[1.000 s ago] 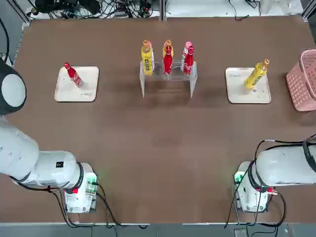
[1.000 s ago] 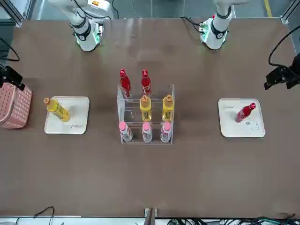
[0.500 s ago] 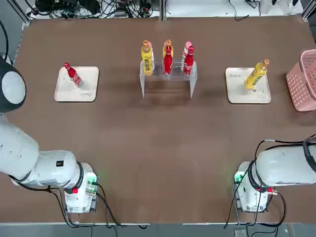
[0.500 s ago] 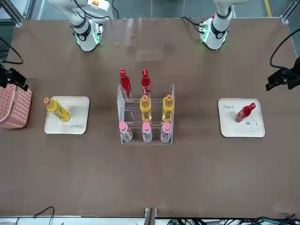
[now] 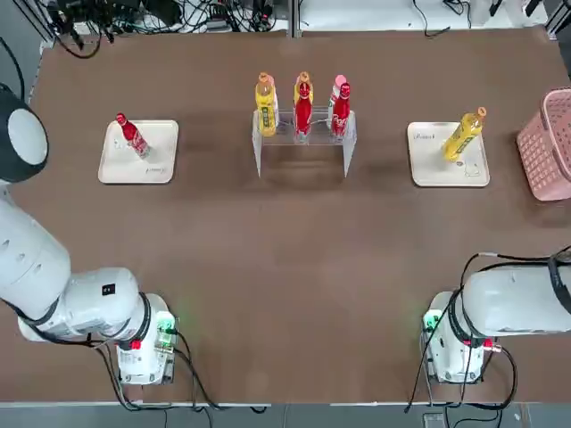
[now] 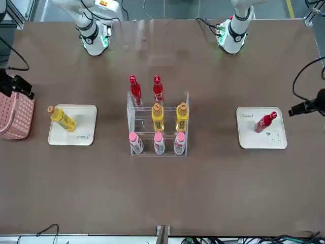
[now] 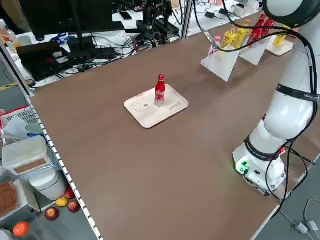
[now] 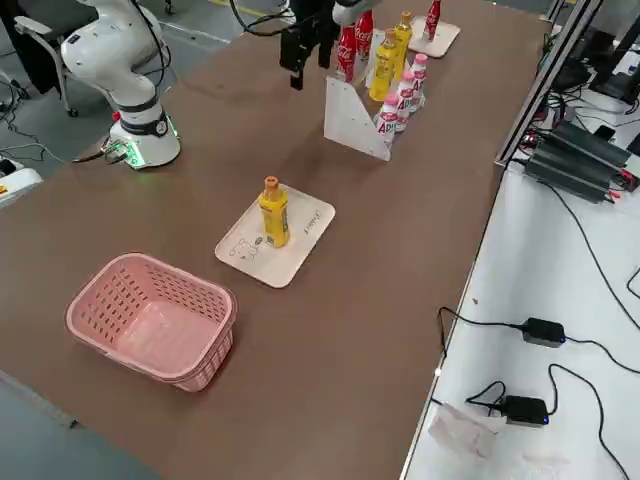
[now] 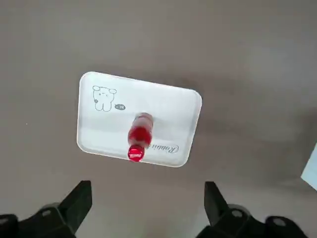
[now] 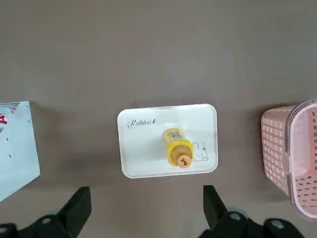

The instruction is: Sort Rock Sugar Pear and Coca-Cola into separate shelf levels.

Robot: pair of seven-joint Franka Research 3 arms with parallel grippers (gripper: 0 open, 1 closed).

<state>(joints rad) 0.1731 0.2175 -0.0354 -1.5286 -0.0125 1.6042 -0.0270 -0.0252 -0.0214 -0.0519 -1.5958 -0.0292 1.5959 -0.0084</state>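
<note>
- Rack of clear acrylic [image 6: 130, 119] is my landmark; red bottles with red caps [image 6: 158, 91] are on its robot-side tier, yellow bottles with orange caps [image 6: 158, 117] on its middle tier.
- Left of the rack, one slim red Coca-Cola bottle [image 9: 140, 134] stands on a white square tray [image 9: 94, 129].
- Right of the rack, one slim yellow Rock Sugar Pear bottle [image 10: 179, 148] stands on another white tray [image 10: 141, 158].
- Since half a second, both arms have shifted a little; bottles stay the same. I judge we are still in approach.
- My left gripper [image 9: 148, 184], left of the rack, has fingers apart, empty.
- My right gripper [image 10: 147, 188], right of the rack, also apart, empty.
- Next, I think, each bottle should join its matching tier.
</note>
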